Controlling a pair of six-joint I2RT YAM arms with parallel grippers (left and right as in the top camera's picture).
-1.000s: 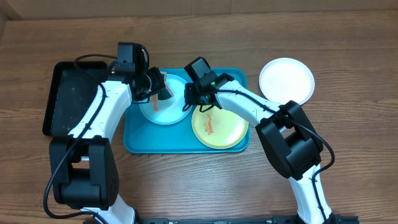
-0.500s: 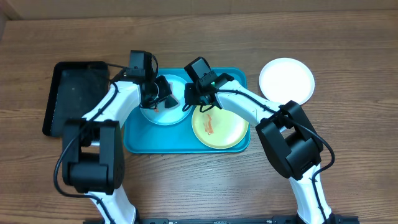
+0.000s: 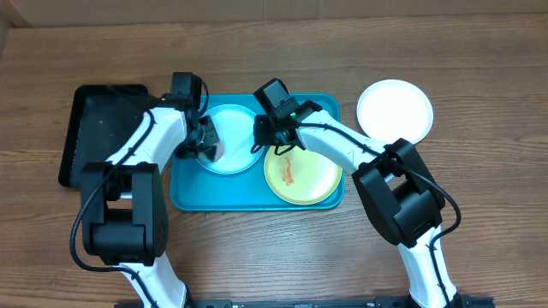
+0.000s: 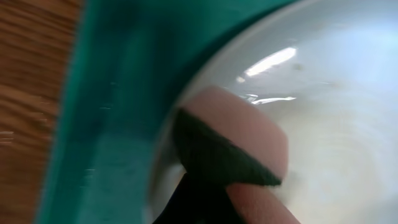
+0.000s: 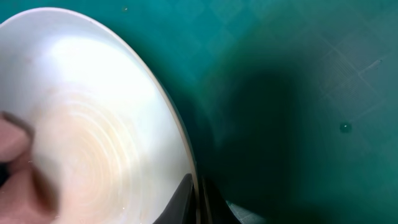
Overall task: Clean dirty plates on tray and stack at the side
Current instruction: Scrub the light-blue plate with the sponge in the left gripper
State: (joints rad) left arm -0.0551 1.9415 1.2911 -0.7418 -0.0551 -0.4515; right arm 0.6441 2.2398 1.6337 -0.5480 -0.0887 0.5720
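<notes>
The teal tray [image 3: 184,192] holds a light blue plate [image 3: 238,137] and a yellow-green plate [image 3: 310,181] that carries an orange-red smear. A white plate [image 3: 394,109] lies on the table right of the tray. My left gripper [image 3: 207,143] is shut on a pink sponge [image 4: 239,134] with a dark scouring side, pressed on the blue plate's [image 4: 336,124] left part near the tray rim [image 4: 118,93]. Pinching that plate's right rim, my right gripper [image 3: 261,135] is shut, with the rim between its fingers [image 5: 214,196]. The plate's [image 5: 93,118] inside looks free of smears.
A smaller black tray [image 3: 101,128] lies left of the teal one, and the left arm crosses its corner. The yellow-green plate sits close under the right arm. Bare wooden table surrounds both trays.
My left gripper swept the sponge from the blue plate's middle toward its left edge. The orange smear seen there earlier no longer shows. The right gripper held still.
</notes>
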